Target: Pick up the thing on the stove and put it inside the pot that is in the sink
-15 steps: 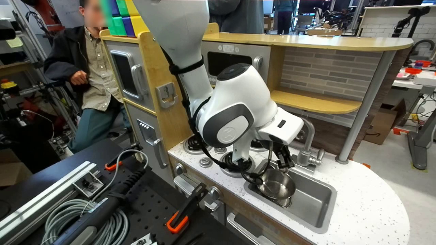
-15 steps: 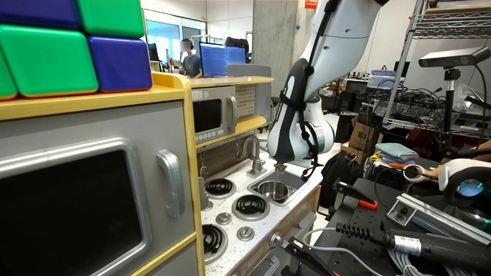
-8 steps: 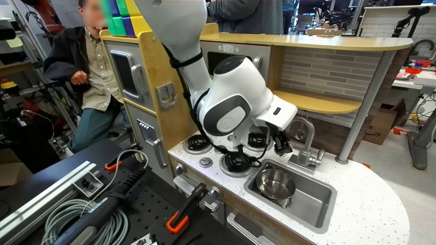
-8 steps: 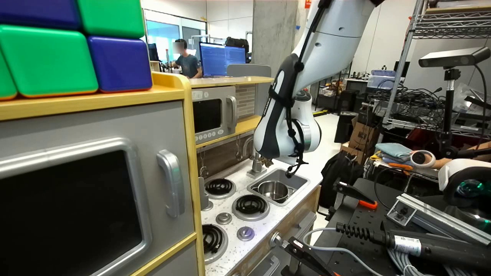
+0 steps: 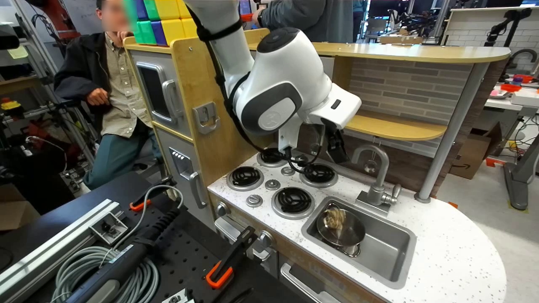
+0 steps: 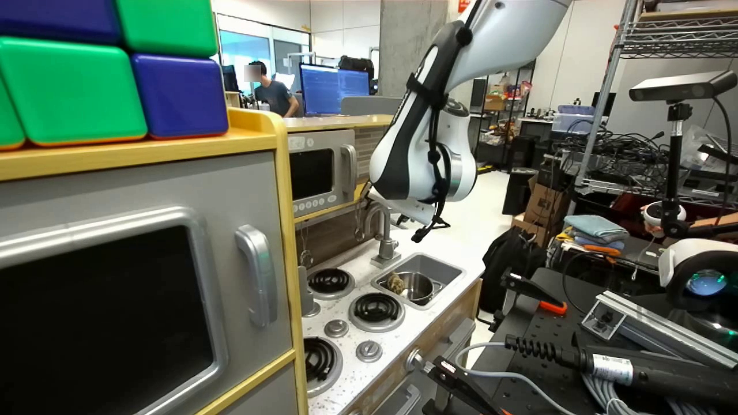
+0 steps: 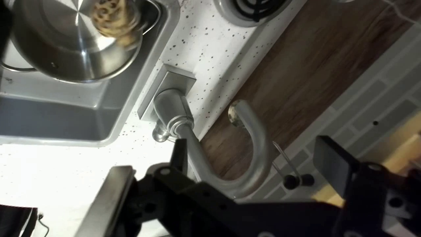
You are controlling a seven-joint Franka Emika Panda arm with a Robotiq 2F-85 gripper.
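Yellow-brown item (image 7: 111,19) inside the steel pot (image 5: 348,232), near its wall, blurred in the wrist view; pot standing in the sink (image 5: 387,250). Gripper (image 7: 252,146): jaws apart, holding nothing. Placement judged near complete. Risk: a low or sideways retreat could strike the faucet (image 5: 381,179) near the gripper. A knock to the pot, or a bounce off its wall, could send the item over the rim
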